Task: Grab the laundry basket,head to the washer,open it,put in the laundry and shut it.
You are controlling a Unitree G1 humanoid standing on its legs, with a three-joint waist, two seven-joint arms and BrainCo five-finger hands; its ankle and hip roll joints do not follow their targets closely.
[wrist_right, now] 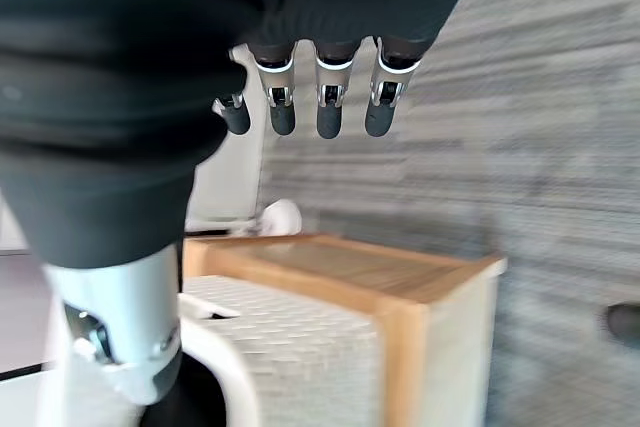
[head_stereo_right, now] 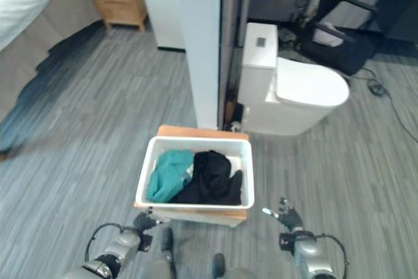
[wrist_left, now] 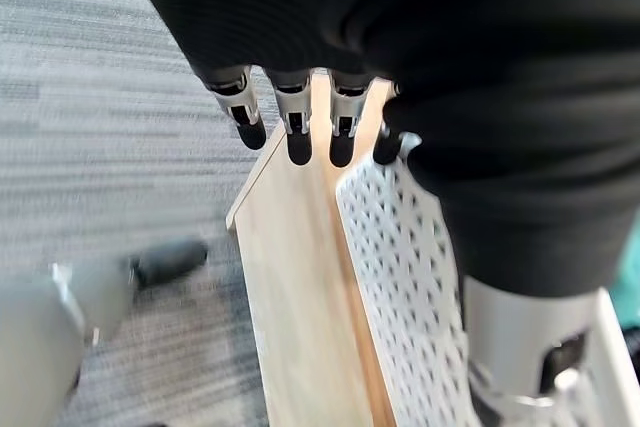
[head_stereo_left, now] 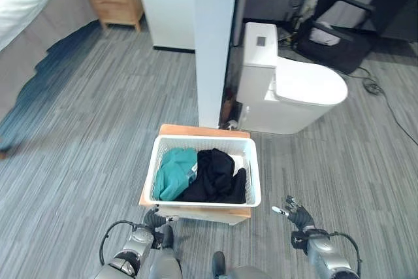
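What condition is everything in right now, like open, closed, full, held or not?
Laundry basket: resting on a wooden stand, holding clothes, not held.
Teal garment: crumpled in the basket.
Black garment: crumpled beside it.
Toilet: lid closed.
Left robot hand: open, beside the stand.
Right robot hand: open, apart from the basket.

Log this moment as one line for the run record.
phase: reaching for basket | laundry basket: on wooden stand, teal and black clothes inside | left hand: open at basket's near left corner | right hand: open, apart from basket
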